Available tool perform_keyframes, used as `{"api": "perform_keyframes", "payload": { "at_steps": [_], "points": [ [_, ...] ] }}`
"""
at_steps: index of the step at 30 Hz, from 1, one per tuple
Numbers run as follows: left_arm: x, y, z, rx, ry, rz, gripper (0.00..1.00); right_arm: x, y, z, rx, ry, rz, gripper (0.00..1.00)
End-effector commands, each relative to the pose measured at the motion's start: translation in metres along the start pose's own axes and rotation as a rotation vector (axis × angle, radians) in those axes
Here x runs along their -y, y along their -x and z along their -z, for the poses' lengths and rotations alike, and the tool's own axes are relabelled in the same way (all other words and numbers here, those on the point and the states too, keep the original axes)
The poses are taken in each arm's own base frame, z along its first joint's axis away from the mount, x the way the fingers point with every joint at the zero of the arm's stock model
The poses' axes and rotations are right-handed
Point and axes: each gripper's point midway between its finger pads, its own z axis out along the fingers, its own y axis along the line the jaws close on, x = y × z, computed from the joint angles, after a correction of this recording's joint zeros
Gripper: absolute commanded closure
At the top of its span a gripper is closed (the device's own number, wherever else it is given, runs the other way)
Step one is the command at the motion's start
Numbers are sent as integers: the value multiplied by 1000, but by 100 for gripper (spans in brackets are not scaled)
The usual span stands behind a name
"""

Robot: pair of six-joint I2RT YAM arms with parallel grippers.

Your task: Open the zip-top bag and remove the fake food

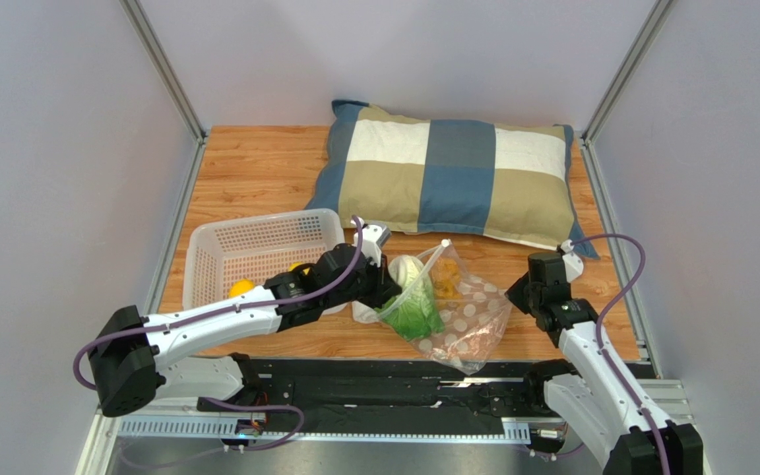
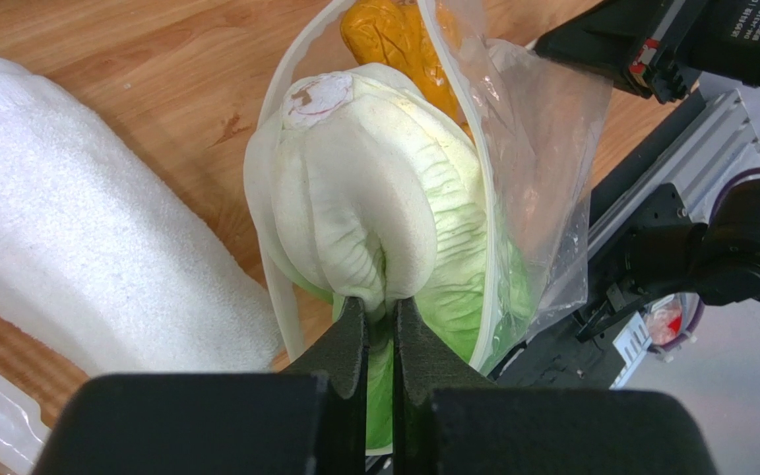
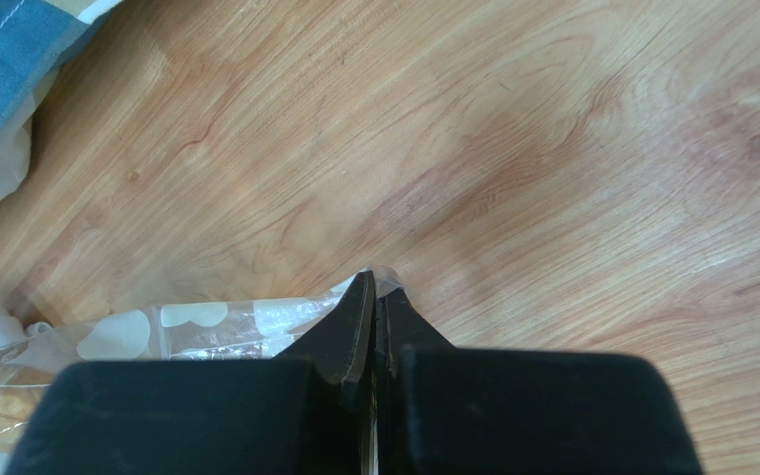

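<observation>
left gripper clenched on the pale underside of the cabbage, fingers nipped tight into a fold of the white leaf. seen from above, this gripper sits at the left end of the zip-top bag, mid table.

cabbage: white stem end pokes out through the bag mouth, with the zip rim looped around it. green leaves are inside the plastic. from above it lies in the left part of the bag.

zip-top bag: open, clear with pale dots, held up over the wooden table, just near of the pillow. an orange-yellow lumpy piece is inside, beyond the cabbage.

right gripper: fingers pressed together, with a peak of the bag's dotted plastic caught at the tips. it is grasping the bag's edge. from above it is at the bag's right side.

rolled white towel: on the table, just left of the bag mouth and beside the cabbage. largely hidden under the left arm in the top view.

white basket: left of the bag, touching the left arm's far side. one yellow lemon is in its near corner. a second yellow patch shows beside the arm, too hidden to identify.

pillow: checked blue, tan and white, across the far side of the table. apart from the bag.
</observation>
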Motion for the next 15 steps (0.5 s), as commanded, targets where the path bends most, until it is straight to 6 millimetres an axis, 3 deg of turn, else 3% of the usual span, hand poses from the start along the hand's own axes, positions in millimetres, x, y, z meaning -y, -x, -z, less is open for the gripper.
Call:
{"api": "perform_keyframes", "payload": {
  "at_steps": [1,3,5,7,8,9,11,12,15],
  "points": [
    [19,17,9,78,-101,11,100,-8,32,4,122,17,79,100],
    [30,32,15,128,-144,-21,100,-13,35,6,127,40,122,100],
    [26,49,23,158,-89,-40,100,-14,38,6,131,42,163,100],
    [-5,44,31,121,91,-27,100,-17,40,6,136,51,183,100],
    [-22,63,40,183,215,3,100,-17,38,3,121,49,204,100],
    [-41,53,49,133,323,-4,100,-20,39,2,117,56,206,100],
    [-61,68,67,187,466,24,100,-25,34,-2,87,81,222,100],
    [-69,64,75,171,514,19,100,-27,35,-4,87,87,220,100],
    [-74,71,89,210,536,36,100,-27,31,-9,70,90,227,100]
  ]
}}
